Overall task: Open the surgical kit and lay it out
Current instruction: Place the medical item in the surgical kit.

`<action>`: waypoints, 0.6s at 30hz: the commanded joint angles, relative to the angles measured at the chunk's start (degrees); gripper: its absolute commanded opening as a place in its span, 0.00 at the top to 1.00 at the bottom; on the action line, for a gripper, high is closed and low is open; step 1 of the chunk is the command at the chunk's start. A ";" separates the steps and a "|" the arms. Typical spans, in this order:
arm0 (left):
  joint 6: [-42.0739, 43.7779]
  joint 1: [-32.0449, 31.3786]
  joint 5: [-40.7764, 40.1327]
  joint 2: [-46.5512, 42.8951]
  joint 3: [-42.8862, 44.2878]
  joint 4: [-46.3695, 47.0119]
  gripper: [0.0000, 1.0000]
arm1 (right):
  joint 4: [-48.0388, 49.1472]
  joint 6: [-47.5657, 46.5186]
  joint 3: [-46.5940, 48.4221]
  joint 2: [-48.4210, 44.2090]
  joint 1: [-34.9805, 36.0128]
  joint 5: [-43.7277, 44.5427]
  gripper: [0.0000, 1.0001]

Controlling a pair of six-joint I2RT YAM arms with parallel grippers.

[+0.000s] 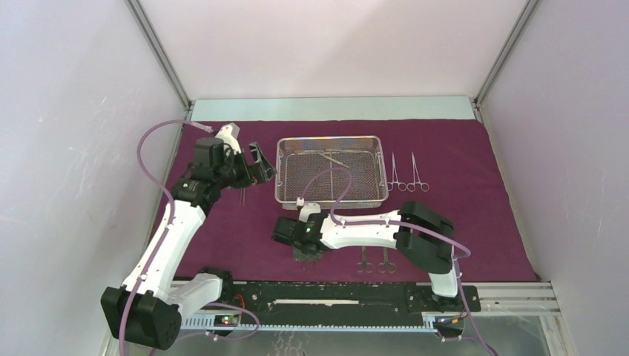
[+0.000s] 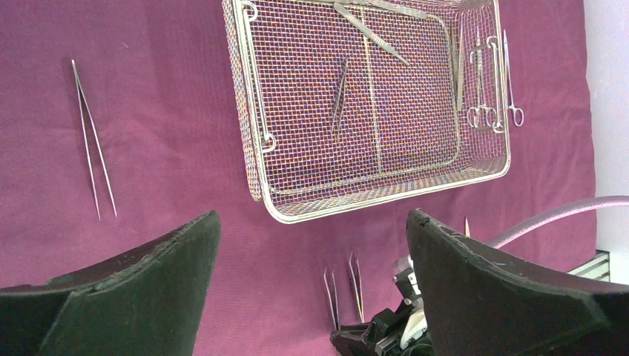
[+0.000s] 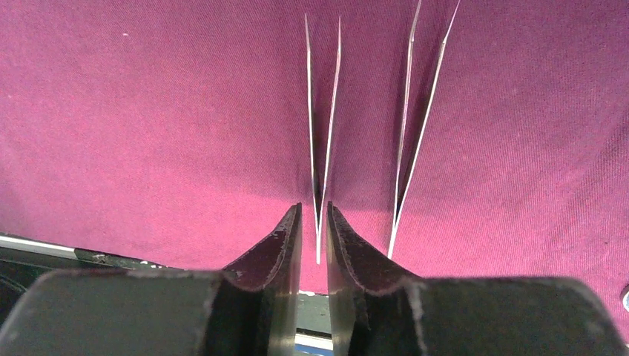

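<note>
At the near edge of the tabletop, the right pincer (image 3: 314, 211) is set low on the cloth (image 1: 460, 215). It is spread only slightly, astride the joined end of the tweezers (image 3: 321, 133). A thin gap is seen on each side, so no pinch is shown. A second tweezers (image 3: 420, 111) lies just beside, and a ring-handled pair (image 1: 374, 263) lies near.

Farther back on the left, the left pincer (image 1: 252, 165) is held above the cloth, spread wide and empty. Long tweezers (image 2: 93, 141) lie beside it.

Beyond is the tray (image 2: 386, 194), set on the opened cloth. Slim instruments (image 2: 339, 96) are left inside it, and two clamps (image 1: 404, 174) are laid just beside its right wall.

The laying-out step is judged to be about half done. A straight lift of the right pincer is probably called for next, so that the tweezers are not dragged. The tray's remaining pieces would then be fetched.
</note>
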 commanded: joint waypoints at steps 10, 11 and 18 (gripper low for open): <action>0.22 -0.20 -1.04 -0.93 -1.48 0.99 0.00 | 0.01 -2.47 -0.39 -5.73 1.28 5.03 0.62; 0.29 -0.18 -1.22 -0.81 -1.47 0.99 0.00 | -0.09 -3.35 -0.43 -6.58 1.28 5.60 0.61; 0.55 0.08 -2.49 0.13 -1.40 0.96 0.00 | -2.61 -10.39 -0.40 -15.60 -0.59 10.55 0.45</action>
